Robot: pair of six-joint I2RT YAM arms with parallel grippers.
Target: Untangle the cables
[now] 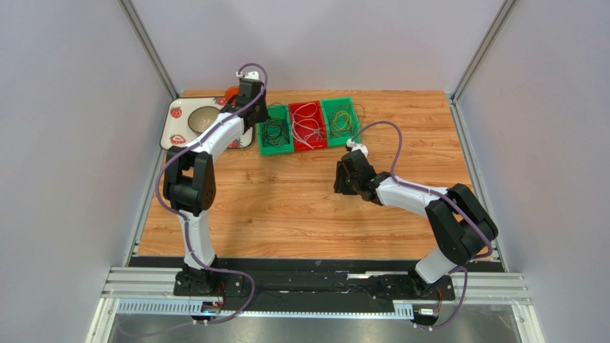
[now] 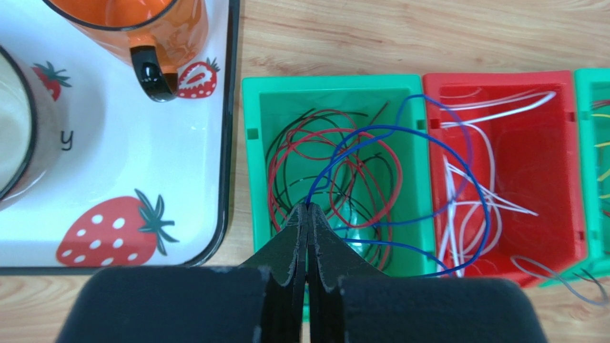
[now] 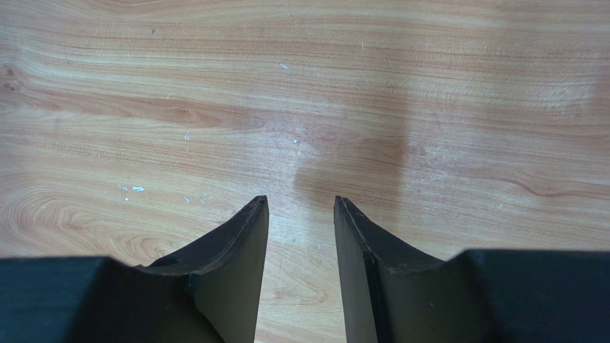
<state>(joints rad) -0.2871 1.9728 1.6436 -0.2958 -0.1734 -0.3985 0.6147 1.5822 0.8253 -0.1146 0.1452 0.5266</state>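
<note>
Tabletop of smooth wood grain [image 3: 429,86] lies open under the right gripper [image 3: 301,204], whose fingers stand parted and empty, with the arm held low. The left gripper [image 2: 309,207], stretched far forward, pinches a thin blue wire [image 2: 386,128]. That wire loops over the green plastic bin [image 2: 322,81] of red and black wires [image 2: 315,153] and the adjoining red bin [image 2: 494,78] of white wires [image 2: 449,186].

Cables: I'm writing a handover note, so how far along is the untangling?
Looks only partly done: white cables sit in the red bin. In hand: the left hand is shut on a blue cable that loops across the green bin and the red bin. Left: red and black cables lie intertwined in that green bin. The right hand is open over bare table, holding nothing.
</note>
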